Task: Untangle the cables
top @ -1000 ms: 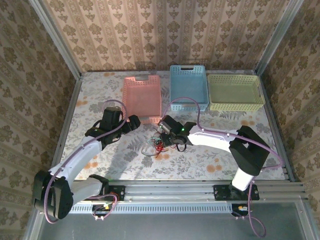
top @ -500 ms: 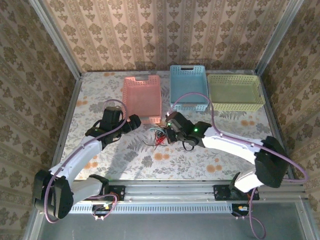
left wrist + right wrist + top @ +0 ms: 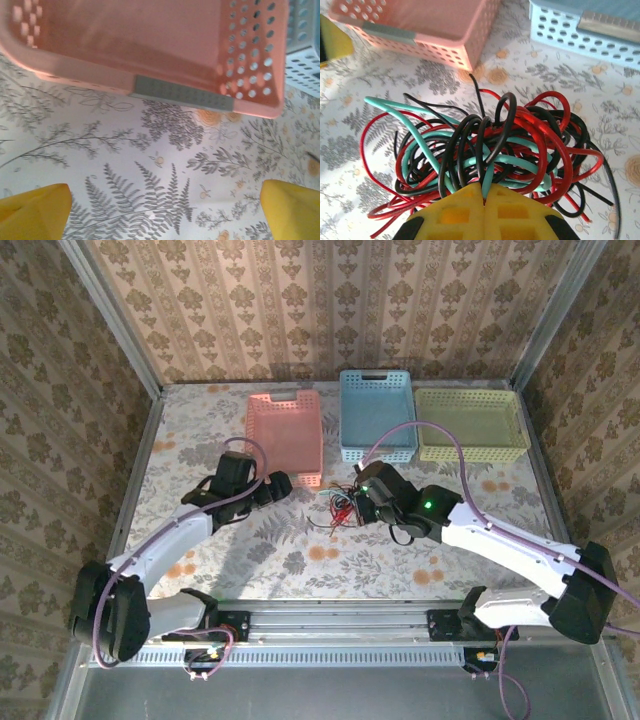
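The cables point(image 3: 490, 150) are one knotted clump of thin red, black and teal strands looped through one another. The clump is over the tabletop point(image 3: 200, 470), just in front of the gap between the pink basket point(image 3: 285, 430) and the blue basket point(image 3: 377, 415). The right tool point(image 3: 482, 197) is closed tight, its yellow tips pinching a few strands at the clump's near edge. The left tool point(image 3: 162, 210) is spread wide with nothing in it, low over the tabletop by the pink basket's near corner, a little left of the clump. The wires look light and springy, easy to bend yet prone to snag. A loose outer loop, such as the teal arc on the left, seems a better hold for the empty tool than the dense middle.
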